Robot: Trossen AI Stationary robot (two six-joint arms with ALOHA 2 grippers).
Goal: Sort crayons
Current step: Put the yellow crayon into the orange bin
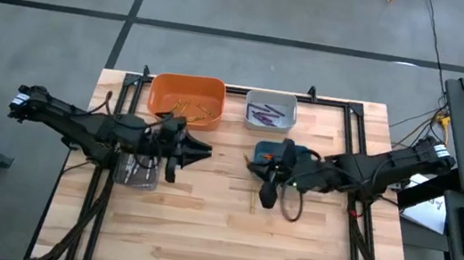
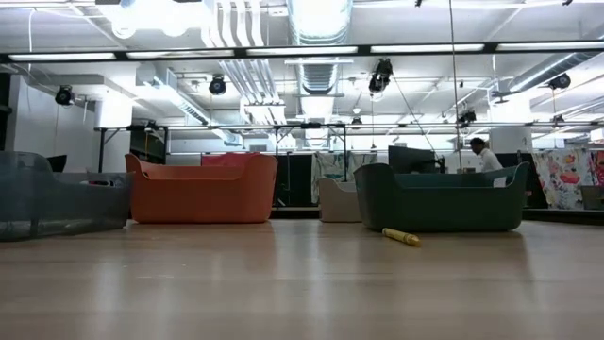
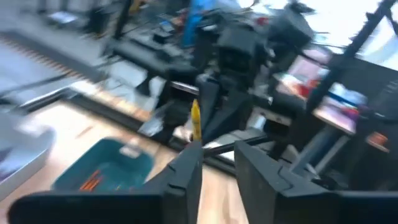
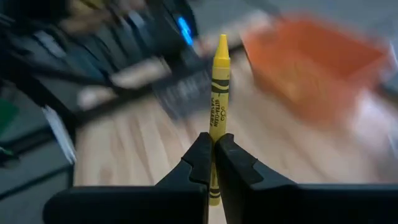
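1. Your right gripper (image 4: 212, 163) is pinching a yellow crayon (image 4: 217, 99) upright, just beside the teal bin (image 1: 272, 150).
2. Your left gripper (image 1: 202, 150) is hovering spread and empty, between the orange bin (image 1: 185, 97) and that teal bin.
3. Another yellow crayon (image 2: 401, 236) is lying on the table (image 2: 302, 283) before the teal bin.

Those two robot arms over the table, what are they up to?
They are sorting crayons into bins. The right gripper is shut on a yellow crayon, holding it up over the middle of the table. The left gripper is open and faces it, holding nothing. The orange bin already holds yellow crayons, the grey bin purple ones. Another yellow crayon lies loose on the table by the dark green bin.
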